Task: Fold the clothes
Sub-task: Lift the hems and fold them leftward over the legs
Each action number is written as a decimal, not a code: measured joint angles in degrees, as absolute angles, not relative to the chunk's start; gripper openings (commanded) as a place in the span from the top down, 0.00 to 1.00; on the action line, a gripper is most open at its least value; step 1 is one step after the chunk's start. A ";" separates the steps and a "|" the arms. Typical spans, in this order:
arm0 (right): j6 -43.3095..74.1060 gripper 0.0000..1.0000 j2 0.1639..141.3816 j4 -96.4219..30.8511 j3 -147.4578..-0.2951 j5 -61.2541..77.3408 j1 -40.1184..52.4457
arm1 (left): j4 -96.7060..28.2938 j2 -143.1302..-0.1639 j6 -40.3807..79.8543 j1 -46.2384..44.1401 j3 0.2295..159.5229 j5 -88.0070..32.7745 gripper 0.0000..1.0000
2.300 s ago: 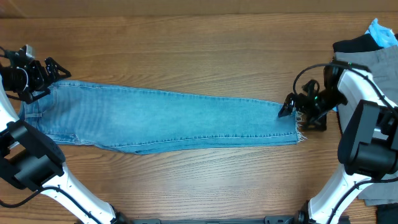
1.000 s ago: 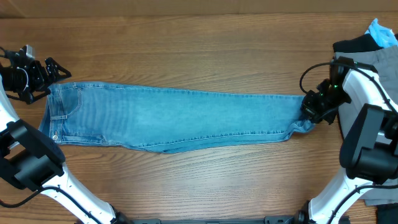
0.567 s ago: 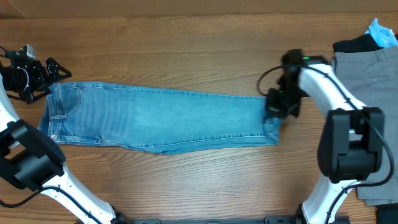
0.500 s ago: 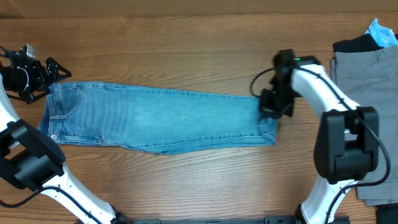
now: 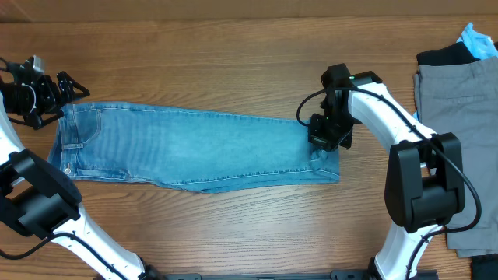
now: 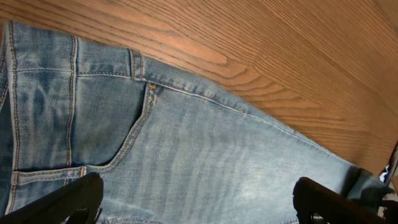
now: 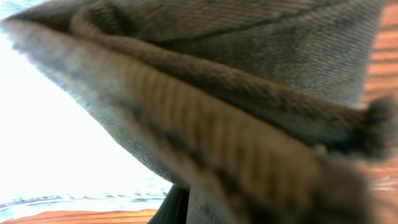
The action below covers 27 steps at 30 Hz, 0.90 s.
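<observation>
Hem of the jeans (image 5: 194, 148), clamped in the right gripper (image 5: 325, 136), now sits farther toward 9 o'clock. Left gripper (image 5: 70, 87) stays wide open.

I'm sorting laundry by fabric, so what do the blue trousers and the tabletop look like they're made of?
Jeans: faded light-blue denim, likely cotton; worn streaks, tan topstitching and a pocket seam show in the left wrist view. Table: matte wood or wood-look laminate, going by the grain; which one cannot be told.
</observation>
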<state>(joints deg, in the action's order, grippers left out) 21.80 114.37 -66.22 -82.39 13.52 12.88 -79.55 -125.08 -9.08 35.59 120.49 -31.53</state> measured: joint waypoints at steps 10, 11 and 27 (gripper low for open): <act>25.74 0.23 114.37 -61.12 -81.73 15.84 18.79 | -79.57 -125.08 -9.08 35.59 120.49 -31.38 0.00; 25.87 0.23 114.37 -61.32 -81.73 15.84 18.76 | -79.59 -125.08 -9.08 35.59 120.49 -31.29 0.00; 20.05 0.18 108.99 -72.97 -90.54 15.14 4.64 | -79.72 -125.08 -9.08 35.46 120.49 -31.00 0.00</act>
<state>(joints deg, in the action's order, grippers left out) 20.05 108.99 -72.97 -90.54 15.14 4.64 -79.72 -125.08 -9.08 35.46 120.49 -31.00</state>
